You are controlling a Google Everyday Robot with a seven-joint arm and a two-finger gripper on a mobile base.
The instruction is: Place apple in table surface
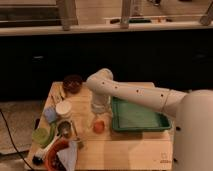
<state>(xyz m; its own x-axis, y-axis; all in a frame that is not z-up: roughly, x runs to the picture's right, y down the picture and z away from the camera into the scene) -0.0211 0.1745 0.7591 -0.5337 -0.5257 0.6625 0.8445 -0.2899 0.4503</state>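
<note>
claw point(98, 114) just above apple point(99, 127) | opening: open | apple on table surface point(130, 148), near green tray point(138, 115)

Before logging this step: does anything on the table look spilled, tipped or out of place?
Nothing stands out. The apple sits on the table surface beside the green tray, with the gripper directly above it.

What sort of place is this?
Probably an indoor test setup, perhaps a lab: a wooden table holds a cup, a bowl and a green tray, and the gripper hangs just above the apple.
</note>
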